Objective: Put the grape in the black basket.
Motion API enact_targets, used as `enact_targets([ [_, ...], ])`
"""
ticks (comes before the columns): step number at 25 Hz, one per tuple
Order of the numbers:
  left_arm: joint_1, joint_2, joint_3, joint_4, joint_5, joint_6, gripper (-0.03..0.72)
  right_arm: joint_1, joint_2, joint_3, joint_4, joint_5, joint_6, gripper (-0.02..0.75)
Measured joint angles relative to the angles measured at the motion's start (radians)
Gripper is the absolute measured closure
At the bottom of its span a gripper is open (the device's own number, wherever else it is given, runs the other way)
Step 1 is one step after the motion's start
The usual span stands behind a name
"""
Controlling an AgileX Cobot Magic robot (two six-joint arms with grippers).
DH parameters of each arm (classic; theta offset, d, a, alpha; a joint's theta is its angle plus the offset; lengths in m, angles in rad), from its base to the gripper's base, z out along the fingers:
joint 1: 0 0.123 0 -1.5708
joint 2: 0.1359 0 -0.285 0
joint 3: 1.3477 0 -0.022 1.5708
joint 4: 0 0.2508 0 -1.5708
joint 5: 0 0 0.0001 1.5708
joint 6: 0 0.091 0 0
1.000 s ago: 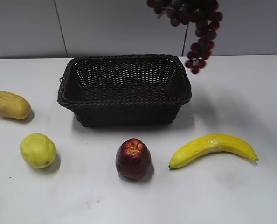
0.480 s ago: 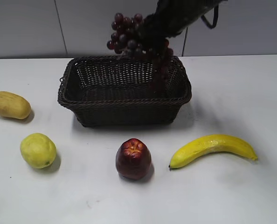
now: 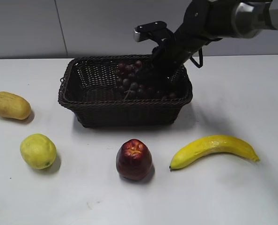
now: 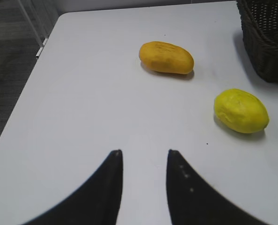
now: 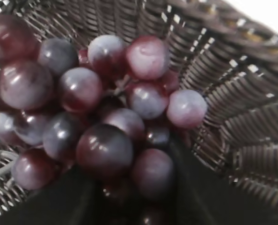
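The grape (image 3: 132, 80), a bunch of dark red-purple grapes, lies down inside the black basket (image 3: 83, 98) at the table's back middle. My right gripper (image 3: 158, 60) reaches into the basket's right part from above and is shut on the bunch. In the right wrist view the grape (image 5: 106, 122) fills the picture between my dark fingers, with the basket's woven wall (image 5: 242, 93) behind. My left gripper (image 4: 143, 154) is open and empty above bare table at the left; a corner of the basket (image 4: 270, 33) shows at the upper right there.
A tan mango (image 3: 9, 105) (image 4: 166, 57) and a yellow-green lemon (image 3: 38, 151) (image 4: 241, 110) lie left of the basket. A red apple (image 3: 134, 159) and a banana (image 3: 214, 149) lie in front. The table's left edge (image 4: 17, 117) drops to dark floor.
My right arm has swung left and down, carrying the grape from high at the right of the basket into the basket. The left arm has not visibly moved.
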Motion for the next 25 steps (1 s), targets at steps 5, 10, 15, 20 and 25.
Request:
enact_targets([
  [5, 0.000, 0.000, 0.000, 0.000, 0.000, 0.000, 0.452, -0.001, 0.000, -0.051, -0.010, 0.068, 0.009, 0.214],
  [10, 0.000, 0.000, 0.000, 0.000, 0.000, 0.000, 0.452, -0.009, -0.013, -0.197, -0.158, 0.229, 0.186, 0.086],
  [15, 0.000, 0.000, 0.000, 0.000, 0.000, 0.000, 0.452, -0.078, -0.067, -0.358, -0.236, 0.441, 0.264, 0.080],
  [20, 0.000, 0.000, 0.000, 0.000, 0.000, 0.000, 0.452, -0.201, -0.150, -0.388, -0.248, 0.529, 0.289, 0.080],
  [25, 0.000, 0.000, 0.000, 0.000, 0.000, 0.000, 0.452, -0.318, -0.225, -0.365, -0.271, 0.602, 0.383, 0.099],
])
